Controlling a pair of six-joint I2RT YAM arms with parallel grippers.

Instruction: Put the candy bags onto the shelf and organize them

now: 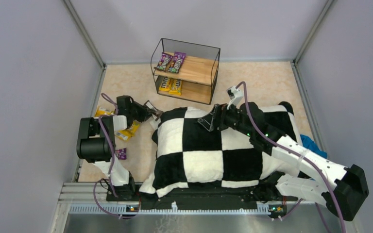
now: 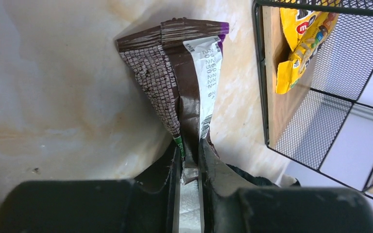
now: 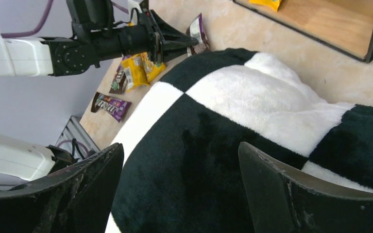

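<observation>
My left gripper [image 2: 190,145] pinches one end of a glossy dark-brown candy packet [image 2: 175,68] near the black-wire, two-board wooden shelf [image 1: 208,92], so I judge this the grasp step; next it needs lifting onto the upper board [image 1: 201,68] beside the purple packets [image 1: 171,62] (yellow packets [image 1: 171,86] sit below). The right gripper [image 3: 179,165] hangs spread and empty over the black-and-white checkered plush cushion [image 3: 252,111]; only the overhead view shows most of that upper board, while the right wrist view catches loose packets [image 3: 109,104] past the cushion, perhaps four.

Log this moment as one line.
left gripper: shut on brown bag, near shelf | right gripper: open over cushion | shelf: two purple bags top, two yellow bags bottom
</observation>
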